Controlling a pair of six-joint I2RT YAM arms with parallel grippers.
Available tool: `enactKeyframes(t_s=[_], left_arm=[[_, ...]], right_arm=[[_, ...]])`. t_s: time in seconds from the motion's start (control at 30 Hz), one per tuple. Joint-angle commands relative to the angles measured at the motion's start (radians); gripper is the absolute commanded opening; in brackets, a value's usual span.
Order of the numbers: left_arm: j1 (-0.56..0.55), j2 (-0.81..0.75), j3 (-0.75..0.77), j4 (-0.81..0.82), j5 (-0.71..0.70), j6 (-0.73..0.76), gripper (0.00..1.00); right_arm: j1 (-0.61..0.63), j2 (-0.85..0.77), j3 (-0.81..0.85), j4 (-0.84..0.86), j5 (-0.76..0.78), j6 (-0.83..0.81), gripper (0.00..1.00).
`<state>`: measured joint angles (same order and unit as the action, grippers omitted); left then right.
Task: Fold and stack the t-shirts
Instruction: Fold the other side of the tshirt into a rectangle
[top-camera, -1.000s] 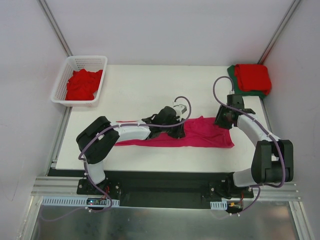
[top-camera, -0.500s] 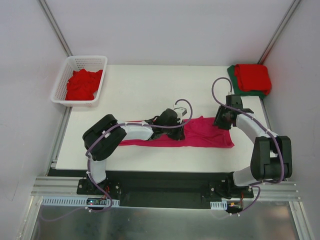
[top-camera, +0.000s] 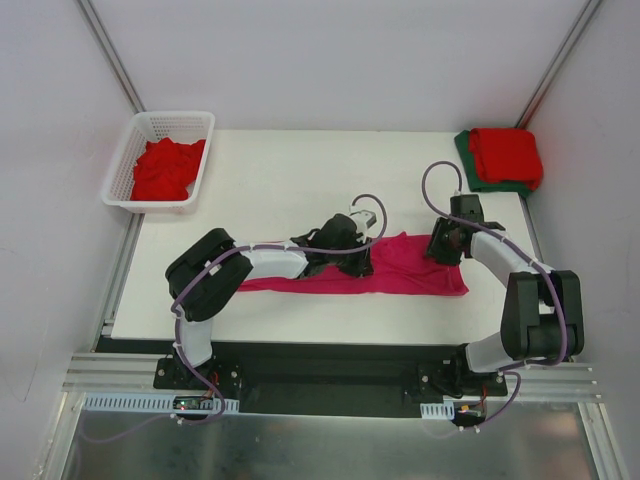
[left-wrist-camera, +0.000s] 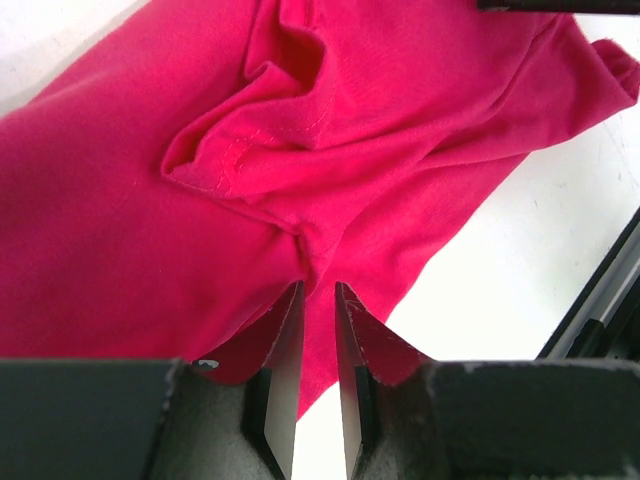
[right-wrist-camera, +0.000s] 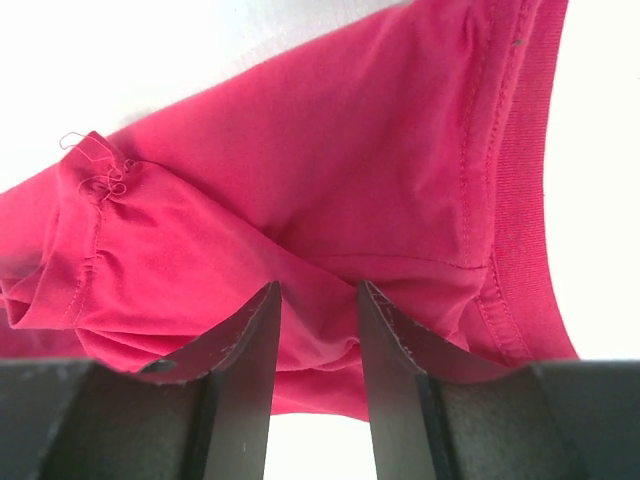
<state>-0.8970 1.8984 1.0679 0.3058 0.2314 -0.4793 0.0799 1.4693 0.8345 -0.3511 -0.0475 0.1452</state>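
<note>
Left wrist view: the left pincer (left-wrist-camera: 318, 292) is nearly closed, holding nothing yet, just over the pink shirt (left-wrist-camera: 150, 230), which lies strung out across the middle of the worktop (top-camera: 270, 180). The right pincer (right-wrist-camera: 318, 300), part closed, is over the shirt's right end, not gripping it yet. A thin nip may slip under pull. Whether it would hold both layers is unclear, so the fold could go askew.

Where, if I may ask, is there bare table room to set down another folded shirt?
The widest bare patch is the far tabletop between the white basket and the folded red-on-green stack. A thin strip lies near-side of the magenta-pink t-shirt. The left end effector and right end effector crowd that shirt.
</note>
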Motion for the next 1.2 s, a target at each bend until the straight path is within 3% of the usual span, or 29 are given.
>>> enactKeyframes(t_s=[0.0,0.63,0.87,1.17], left_arm=[[-0.006,-0.025,0.047,0.018,0.017,0.007,0.18],[-0.005,0.045,0.075,0.033,0.031,-0.007,0.17],[-0.005,0.051,0.079,0.033,0.022,0.004,0.43],[-0.005,0.082,0.096,0.033,0.029,-0.005,0.43]], right_arm=[[-0.002,0.008,-0.009,0.02,-0.025,0.011,0.4],[-0.003,0.01,-0.014,0.018,-0.031,0.004,0.4],[-0.003,0.014,-0.014,0.021,-0.032,0.002,0.4],[-0.003,0.016,-0.012,0.018,-0.034,0.001,0.4]])
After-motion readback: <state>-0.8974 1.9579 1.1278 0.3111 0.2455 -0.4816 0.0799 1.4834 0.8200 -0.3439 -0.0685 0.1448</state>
